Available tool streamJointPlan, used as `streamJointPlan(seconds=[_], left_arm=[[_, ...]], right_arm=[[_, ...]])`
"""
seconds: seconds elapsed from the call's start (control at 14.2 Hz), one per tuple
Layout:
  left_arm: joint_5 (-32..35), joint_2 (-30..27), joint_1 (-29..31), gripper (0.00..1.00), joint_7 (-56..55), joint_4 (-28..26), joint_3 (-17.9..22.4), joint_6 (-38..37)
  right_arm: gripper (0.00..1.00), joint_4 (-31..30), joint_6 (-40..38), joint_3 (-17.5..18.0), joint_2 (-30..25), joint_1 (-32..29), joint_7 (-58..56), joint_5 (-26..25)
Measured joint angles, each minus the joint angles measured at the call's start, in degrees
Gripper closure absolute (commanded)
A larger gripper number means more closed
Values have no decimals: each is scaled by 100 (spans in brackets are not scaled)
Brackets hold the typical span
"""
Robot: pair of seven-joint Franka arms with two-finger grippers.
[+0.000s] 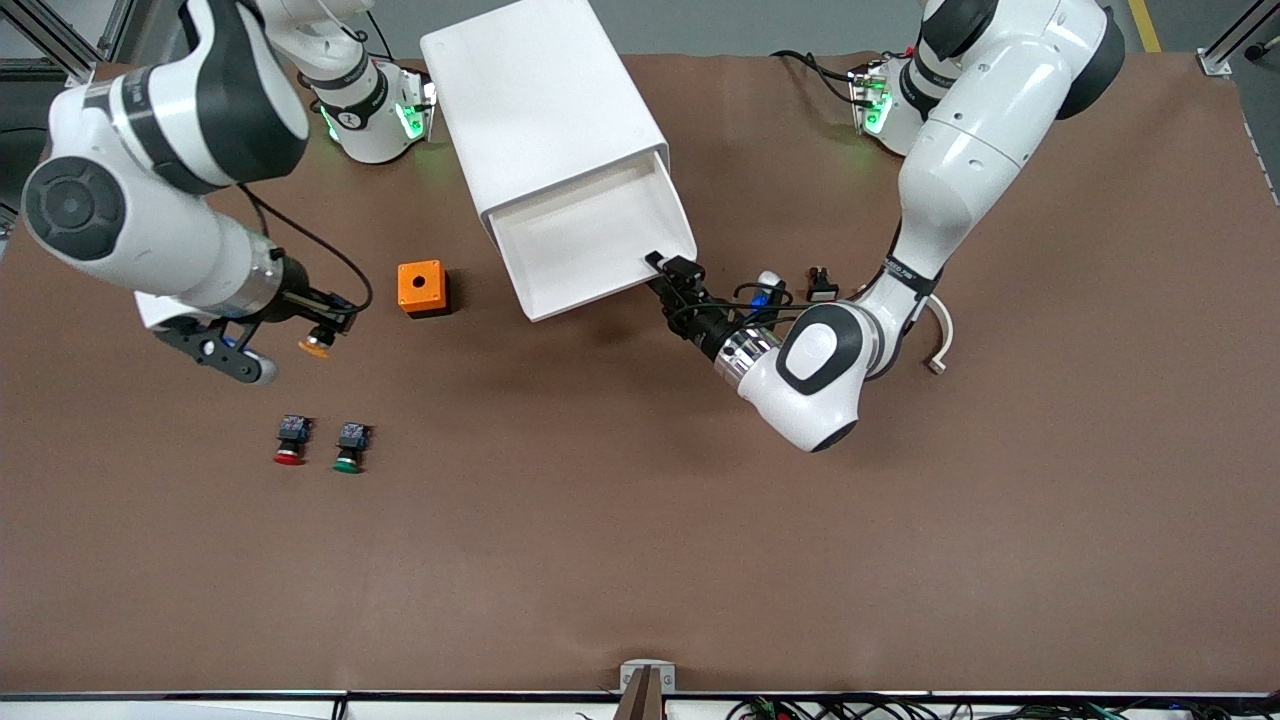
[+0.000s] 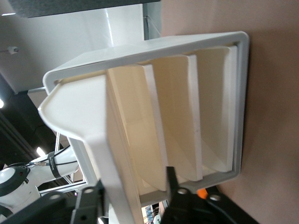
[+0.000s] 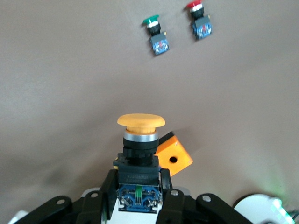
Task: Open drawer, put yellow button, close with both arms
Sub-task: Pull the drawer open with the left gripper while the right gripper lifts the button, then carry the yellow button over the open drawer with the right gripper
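Yellow button point(image 3: 140, 122) clamped in right end effector point(image 3: 138, 186); label unreadable.

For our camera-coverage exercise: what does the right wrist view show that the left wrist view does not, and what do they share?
Only the right wrist view: the yellow button clamped in the right gripper, held above the table, with the green button and the red button lying on it.

Only the left wrist view: the drawer pulled out of the cabinet, its front between the fingers of the left gripper.

Both: the brown table and the orange box.
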Motion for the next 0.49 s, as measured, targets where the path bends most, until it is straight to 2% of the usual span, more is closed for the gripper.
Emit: streamJointPlan(seconds=[0.49], left_arm=[[-631, 5, 103, 0, 1546, 156, 49, 42]], right_arm=[[100, -27, 21, 2, -9, 915, 2350, 157]])
